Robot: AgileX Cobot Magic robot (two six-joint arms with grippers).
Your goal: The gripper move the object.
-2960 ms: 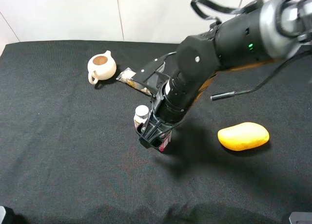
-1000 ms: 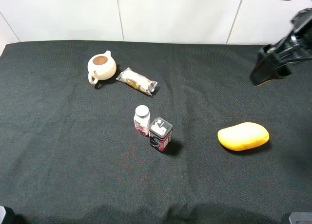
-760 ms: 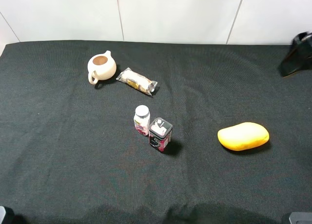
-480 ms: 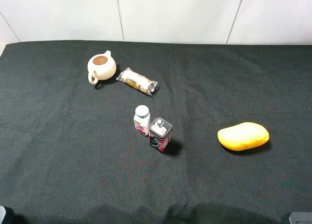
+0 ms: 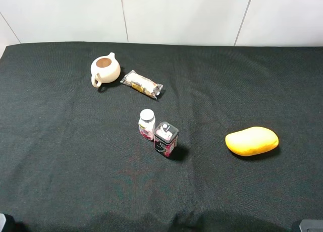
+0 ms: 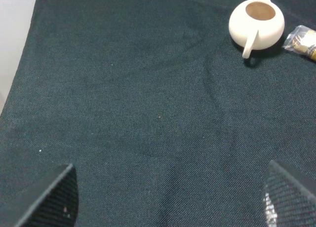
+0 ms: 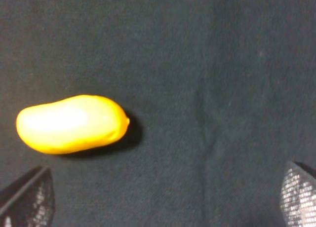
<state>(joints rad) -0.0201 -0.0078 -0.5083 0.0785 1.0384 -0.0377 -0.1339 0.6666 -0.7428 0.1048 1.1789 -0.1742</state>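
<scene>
The object, a small black tin [image 5: 166, 138] with pink-red markings and a whitish flip top, stands upright near the middle of the black cloth, right beside a white-capped small bottle [image 5: 147, 124]. No gripper shows in the exterior high view. In the left wrist view my left gripper [image 6: 170, 197] is open and empty over bare cloth, with only its fingertips [image 6: 49, 197] showing. In the right wrist view my right gripper [image 7: 163, 197] is open and empty, with its fingertips [image 7: 27, 197] near a yellow mango [image 7: 71, 123]. The tin is in neither wrist view.
A cream teapot [image 5: 105, 69] sits at the back left, also in the left wrist view [image 6: 256, 24]. A wrapped snack packet [image 5: 142, 84] lies beside it. The mango [image 5: 252, 140] lies at the right. White wall panels stand behind the table.
The right arm, which was down at the tin 3 s ago, has pulled back to the right and left the exterior view. The tin stays standing beside the bottle.
</scene>
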